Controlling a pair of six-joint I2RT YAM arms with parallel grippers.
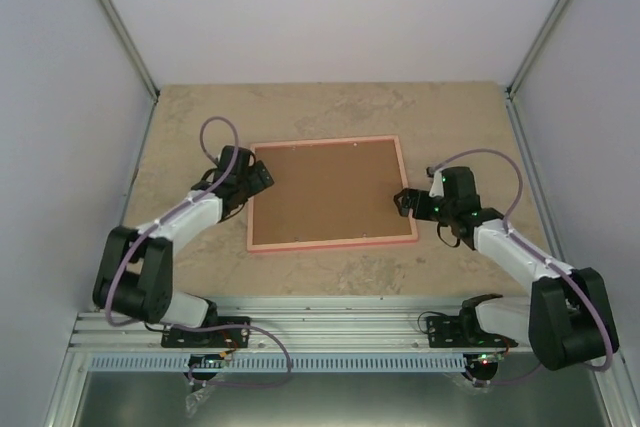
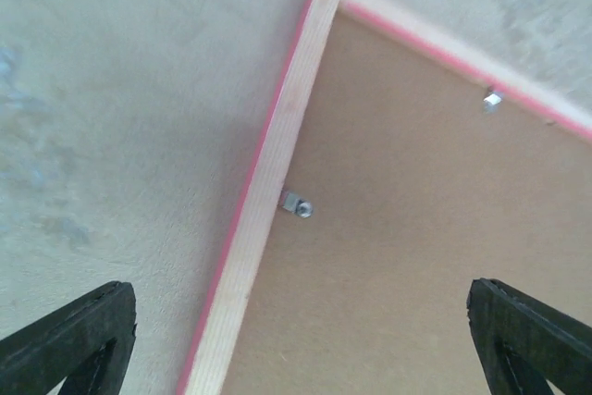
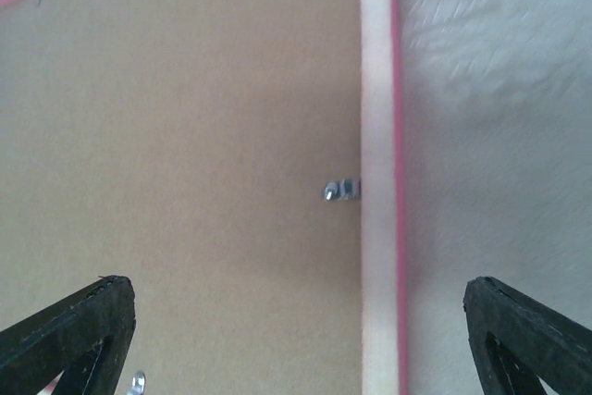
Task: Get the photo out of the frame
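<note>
From my station I see one frame (image 1: 330, 242) lying back side up in the middle of the table (image 1: 200, 117). Its pink edge runs round a brown board (image 1: 330, 192). The photo isn't visible from any camera, so I can't tell where it sits.

The table top is a mottled beige, stone-like. Plain pale walls (image 1: 330, 17) close it in on three sides, with metal posts (image 1: 115, 22) at the far corners. A ribbed aluminium rail (image 1: 330, 332) along the near edge carries the bases.

There are two arms (image 1: 180, 217), each trailing one purple cable (image 1: 215, 127).

The left gripper (image 1: 265, 175) is at the frame's left side near the far corner. Its fingers (image 2: 83, 339) are spread wide with nothing between them, one over the table and one over the board.

The right gripper (image 1: 405, 200) is at the frame's right side. Its fingers (image 3: 518, 330) are equally wide and grip nothing, straddling that side the same way.

I count two small metal tabs (image 2: 298, 203) in the left wrist view. The right wrist view shows three, one at the frame's inner edge, one low at the picture's edge and one at the top left.
</note>
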